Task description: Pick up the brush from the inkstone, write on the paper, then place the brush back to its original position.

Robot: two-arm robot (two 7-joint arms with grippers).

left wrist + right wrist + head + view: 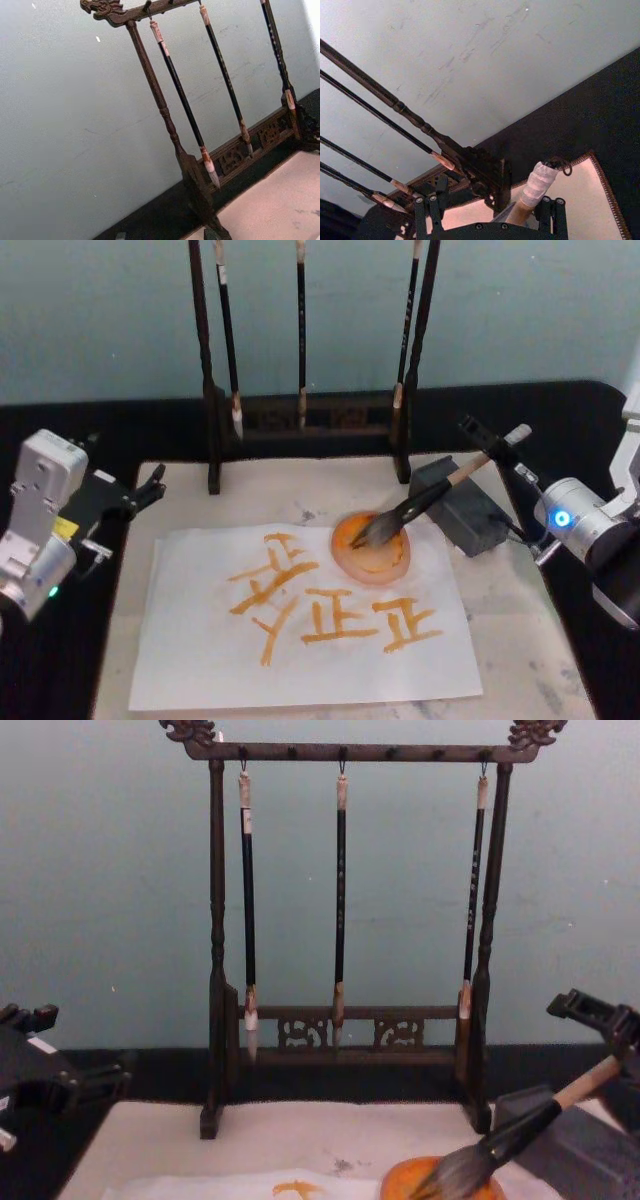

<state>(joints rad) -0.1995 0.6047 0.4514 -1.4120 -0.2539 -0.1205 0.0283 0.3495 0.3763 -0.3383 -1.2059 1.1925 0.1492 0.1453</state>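
Observation:
The brush [430, 495] leans across the dark grey inkstone [465, 515], its bushy bristles resting in a round dish of orange paint [372, 548] at the far right corner of the paper [200, 640]. The sheet carries several orange characters. My right gripper [497, 450] stands open around the upper handle, one finger on each side with gaps. In the right wrist view the whitish end cap [540, 180] rises close to one finger. The chest view shows the brush [520, 1130] slanting down from the right. My left gripper [150, 485] hovers open at the mat's far left corner, holding nothing.
A dark wooden brush stand [300, 420] with three thin hanging brushes rises behind the paper, close behind the inkstone. The cream mat [520, 640] lies under the paper on a black table. A pale wall closes off the back.

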